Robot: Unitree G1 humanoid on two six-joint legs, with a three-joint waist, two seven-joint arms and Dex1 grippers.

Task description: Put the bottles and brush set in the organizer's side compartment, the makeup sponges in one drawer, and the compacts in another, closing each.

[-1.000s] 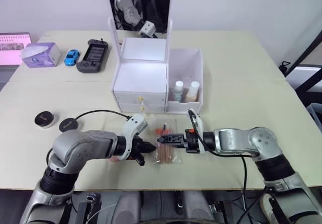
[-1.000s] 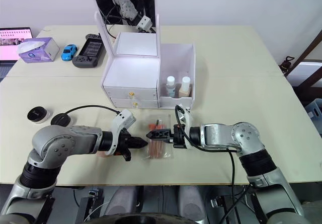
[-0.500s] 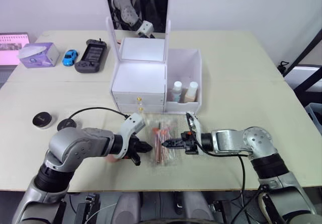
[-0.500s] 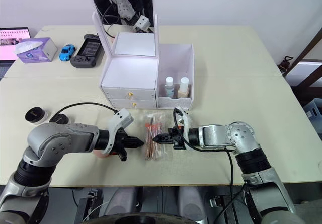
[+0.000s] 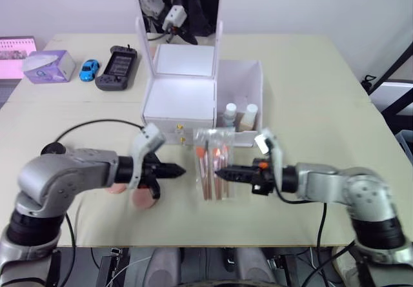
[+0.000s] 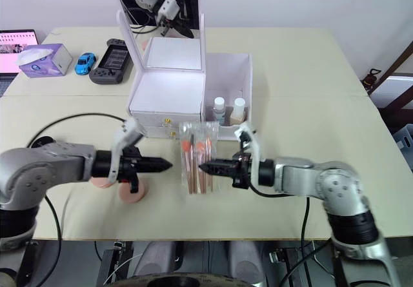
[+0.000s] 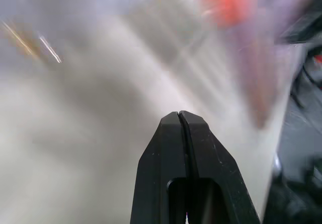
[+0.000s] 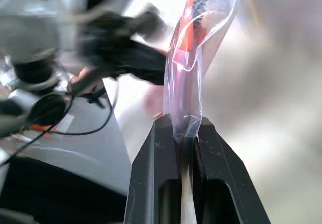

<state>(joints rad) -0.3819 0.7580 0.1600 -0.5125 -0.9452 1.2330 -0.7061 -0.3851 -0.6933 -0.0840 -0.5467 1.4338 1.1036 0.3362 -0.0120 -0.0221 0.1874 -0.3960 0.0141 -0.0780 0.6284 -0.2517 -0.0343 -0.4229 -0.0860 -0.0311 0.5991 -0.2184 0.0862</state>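
The right gripper (image 5: 219, 171) pinches the brush set (image 5: 212, 162) by one edge, the clear pouch lifted off the table (image 5: 310, 106) just in front of the organizer (image 5: 187, 87). At about nine o'clock from the pouch, the left gripper (image 5: 182, 169) is closed on nothing (fingers pressed together in its wrist view). Both bottles (image 5: 237, 117) stand in the side compartment (image 5: 241, 84), and what look like the two makeup sponges (image 5: 143, 200) lie under the left arm.

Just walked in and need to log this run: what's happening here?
The right pincer is shut on the edge of the brush set, holding the pouch in front of the organizer. Both bottles already stand in the side compartment. The left pincer is shut and empty, above the two sponges. Two compacts lie at the table's left. Both drawers look closed.
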